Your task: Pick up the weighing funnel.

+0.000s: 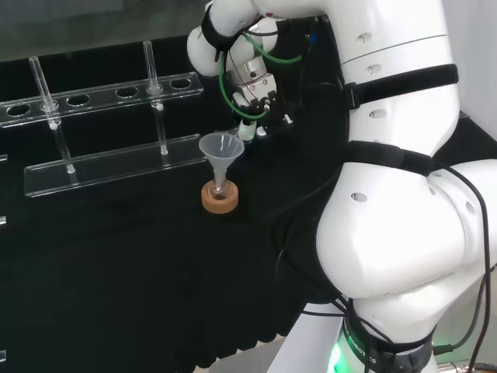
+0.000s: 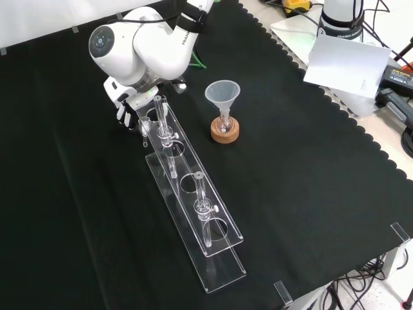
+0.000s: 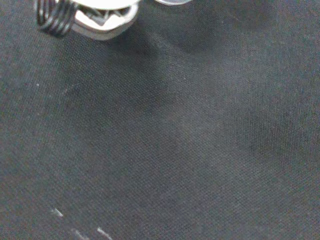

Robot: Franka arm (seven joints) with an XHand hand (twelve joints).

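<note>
Hand (image 2: 128, 110) is seen low by one clear rack's (image 2: 222, 265) upper end in the front view — whether spread or closed cannot be told. One funnel (image 2: 222, 92) stands mouth-up on one cork ring (image 2: 224, 134) — two tubes (image 2: 159, 115) are held upright.

Front view: funnel (image 2: 222, 94) stands stem down in small flask (image 2: 224, 122), flask on cork ring (image 2: 225, 133), ring on table (image 2: 310, 194). Rack (image 2: 222, 255) lies just left of the ring and runs from upper left down to lower right, its near end well before the funnel. Upright tubes (image 2: 201, 190) stand in the rack. Hand (image 2: 127, 111) is at the rack's far end, on its left side, under arm link (image 2: 139, 48); the rack end lies between hand and funnel. Paper sheet (image 2: 345, 61) lies far right, past the cloth edge. Head view: rack (image 1: 116, 159) left of the funnel (image 1: 221, 148), arm links (image 1: 396, 194) to the right.
</note>
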